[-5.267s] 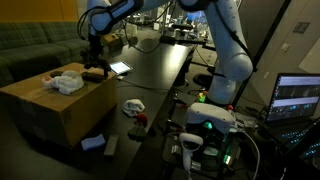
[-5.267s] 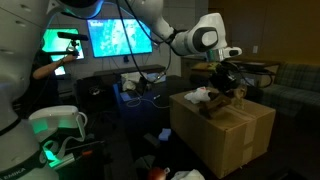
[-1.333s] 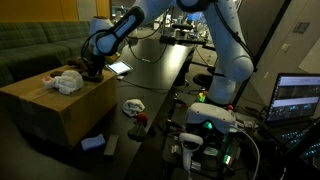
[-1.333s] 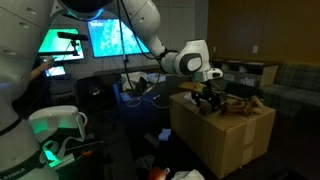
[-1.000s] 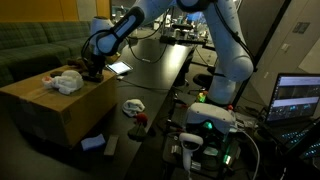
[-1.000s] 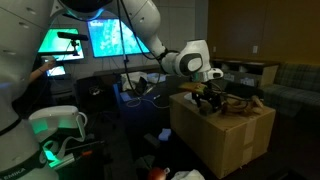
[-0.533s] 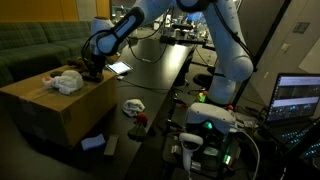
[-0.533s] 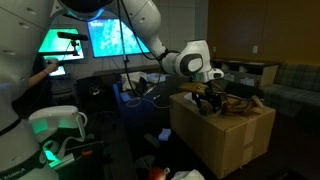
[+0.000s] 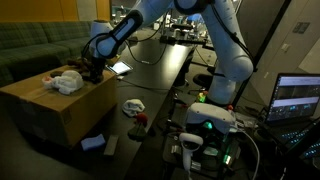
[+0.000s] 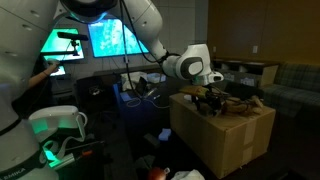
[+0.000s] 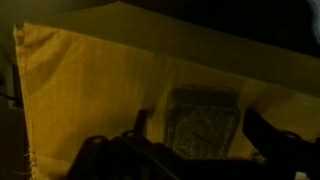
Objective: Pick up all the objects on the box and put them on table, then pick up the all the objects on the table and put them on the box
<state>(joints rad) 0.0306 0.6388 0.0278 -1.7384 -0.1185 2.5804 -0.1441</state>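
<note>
fig.: hazards at the box, read left to right in an exterior view. the white fluffy toy (image 9: 66, 82) is resting on top of the box (image 9: 45, 115). just beside it the gripper (image 9: 92, 72) is hovering low over the box's table-side edge. in the wrist view the jaws are standing wide apart, holding nothing, over a dark flat ribbed piece (image 11: 204, 118) lying on the cardboard; i cannot tell what it is.

as i am judging it, the piece is sitting so flat that the fingertips may be scraping the cardboard or closing above it on nothing. a skewed descent may be pushing it toward the edge or nudging the fluffy toy.

surroundings: the green sofa (image 9: 30, 45) is lying behind the box. the blue piece (image 9: 92, 142) and the dark bar (image 9: 110, 147) are lying low beside it. the tablet (image 9: 120, 68) is glowing on the table (image 9: 165, 70), close to the route off the box. the pale grey cloth (image 9: 133, 105) and the red toy (image 9: 140, 121) are crowding the nearest drop area.
</note>
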